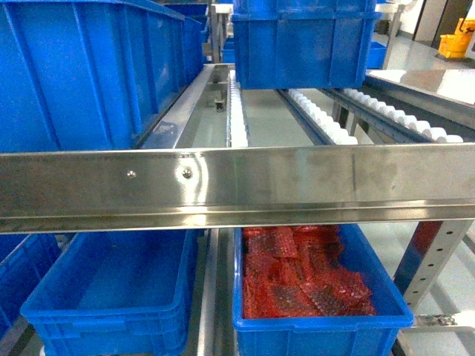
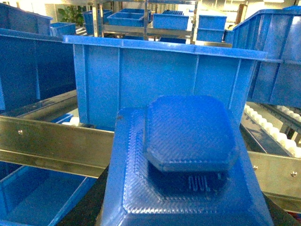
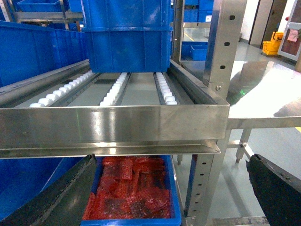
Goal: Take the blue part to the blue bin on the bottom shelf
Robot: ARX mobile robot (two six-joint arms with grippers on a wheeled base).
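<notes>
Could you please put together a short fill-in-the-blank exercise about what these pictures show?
1. The right bin on the bottom shelf holds ____ bagged items.
2. The left bin on that shelf is ____.
3. In the left wrist view, the left hand carries a ____ part.
4. The rollers on the upper shelf are ____.

Missing words: red; empty; blue; white
</notes>
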